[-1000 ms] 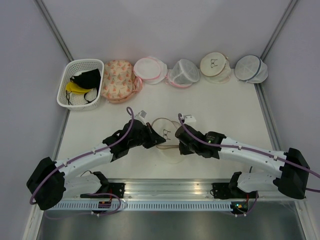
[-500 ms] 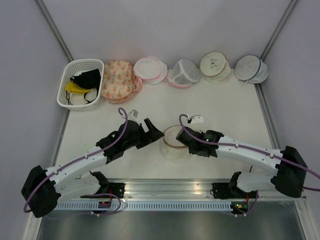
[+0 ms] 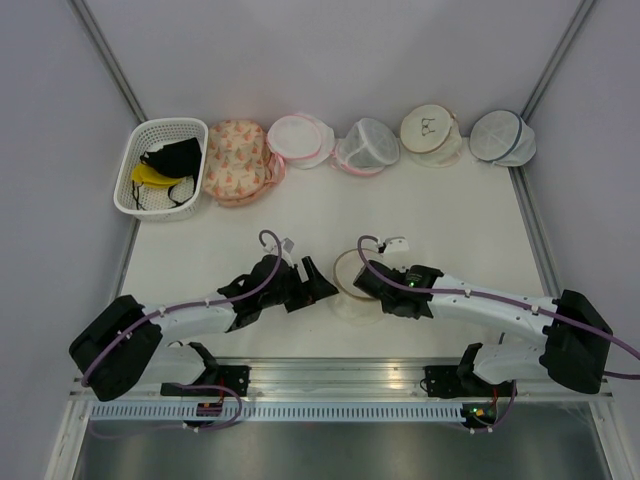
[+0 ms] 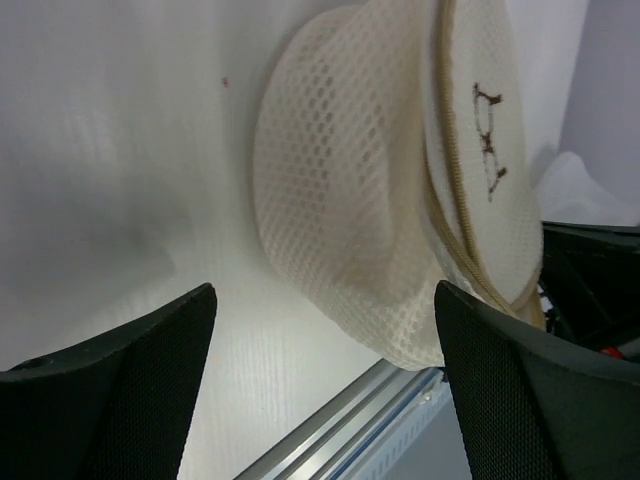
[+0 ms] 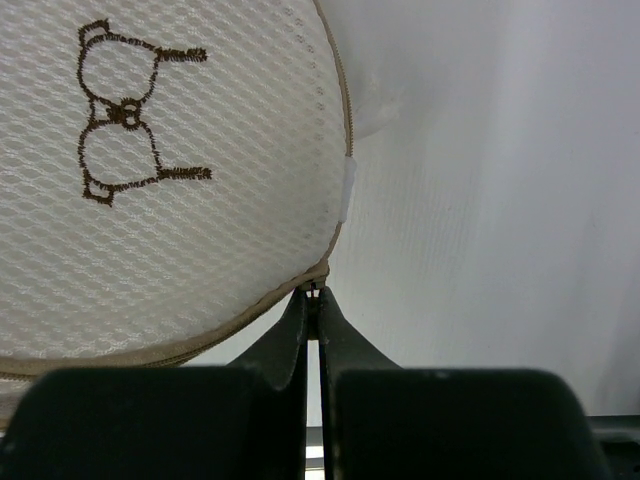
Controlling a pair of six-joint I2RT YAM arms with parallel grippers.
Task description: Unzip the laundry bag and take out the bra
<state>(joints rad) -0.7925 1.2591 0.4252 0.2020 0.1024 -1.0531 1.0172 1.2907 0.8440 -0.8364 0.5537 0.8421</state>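
The laundry bag (image 3: 349, 300) stands on the table between the two arms, a cream mesh pouch with tan zip trim. In the left wrist view the laundry bag (image 4: 350, 220) stands on edge, its dome toward me and its marked flat face turned to the right. My left gripper (image 3: 318, 281) is open just left of the bag and holds nothing; the same gripper (image 4: 322, 300) has its jaws wide apart. My right gripper (image 5: 315, 297) is shut on the zip trim (image 5: 315, 290) at the rim of the bag (image 5: 170, 200). The bra is hidden.
Along the back wall stand a white basket (image 3: 142, 180) with black and yellow bras, a floral pouch (image 3: 235, 160), two pink-trimmed pouches (image 3: 300, 140), a second tan-trimmed pouch (image 3: 430, 130) and a blue-trimmed one (image 3: 503, 137). A metal rail (image 3: 330, 375) runs along the near edge.
My left gripper has opened, let go of the bag and dropped lower. The right gripper has stayed shut at the bag's rim, and the bag has shifted slightly right.
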